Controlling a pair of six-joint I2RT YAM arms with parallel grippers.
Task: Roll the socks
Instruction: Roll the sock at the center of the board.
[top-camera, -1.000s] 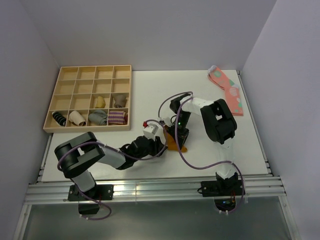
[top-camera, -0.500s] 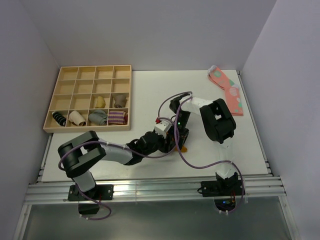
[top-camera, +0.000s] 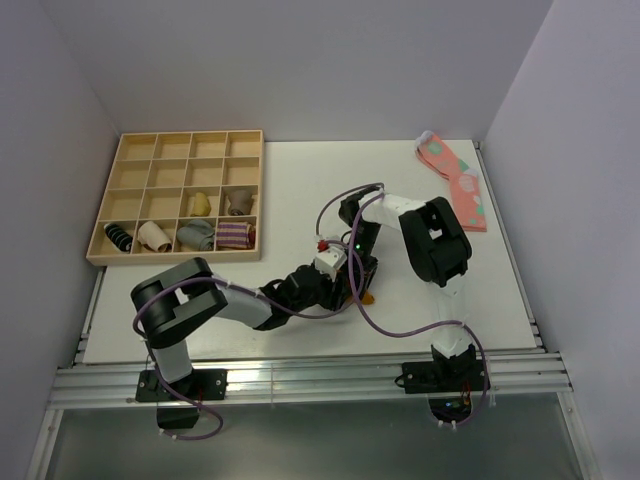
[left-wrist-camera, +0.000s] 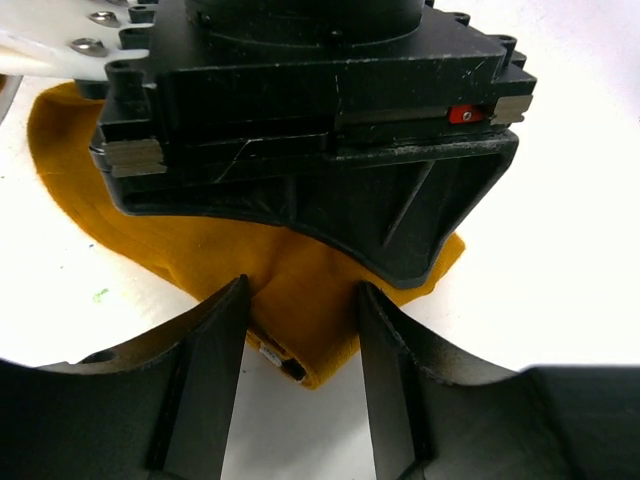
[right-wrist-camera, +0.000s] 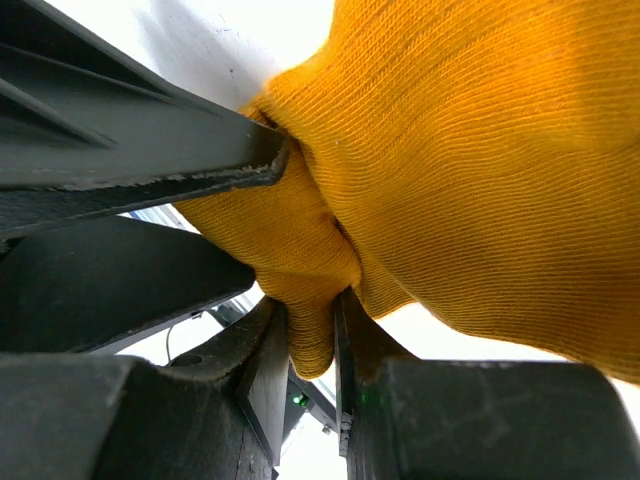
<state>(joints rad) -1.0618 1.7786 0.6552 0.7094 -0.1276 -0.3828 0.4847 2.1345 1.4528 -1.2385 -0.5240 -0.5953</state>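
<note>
The mustard-orange sock lies on the white table, partly folded over itself. In the top view only a small orange tip of the sock shows past the two wrists. My right gripper is shut on a bunched fold of the sock. Its black body presses down on the middle of the cloth. My left gripper is low at the near side, open. Its fingers straddle the sock's folded near corner, where a dark cuff edge peeks out. In the top view both grippers meet at the table's middle.
A wooden compartment tray sits at the back left, with rolled sock bundles in its front row. A pink spotted sock lies at the back right, near the wall. The table's front edge runs just below the arms.
My left arm has slid right, up against the right gripper, and its jaws have opened wider. It now covers most of the sock in the top view. The right gripper has stayed put.
</note>
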